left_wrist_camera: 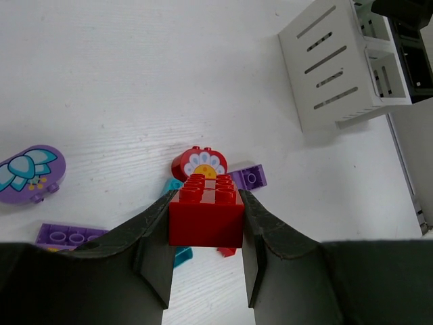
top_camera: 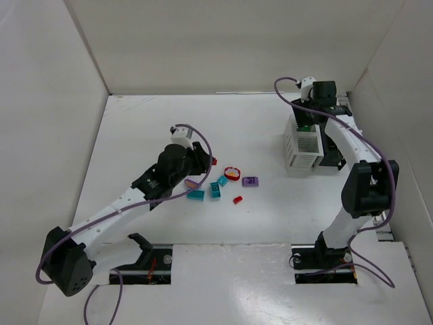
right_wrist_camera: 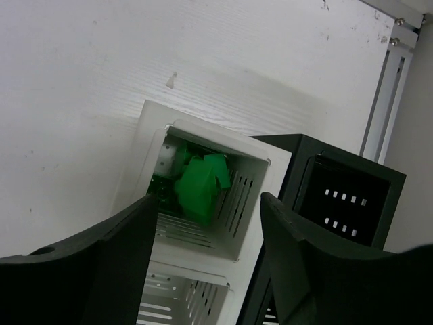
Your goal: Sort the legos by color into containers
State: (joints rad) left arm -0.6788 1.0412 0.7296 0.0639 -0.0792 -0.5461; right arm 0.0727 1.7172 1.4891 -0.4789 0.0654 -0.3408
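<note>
My left gripper is shut on a red studded brick and holds it above the loose legos; it shows at mid-table in the top view. Below it lie a red round flower piece, a small purple brick, a teal brick and a small red piece. My right gripper is open and empty above the white bin, whose far compartment holds green legos. The black bin stands right beside it.
A purple oval piece and a purple plate lie left of the pile. In the top view, teal bricks lie at mid-table, and the white bin and black bin stand by the right wall.
</note>
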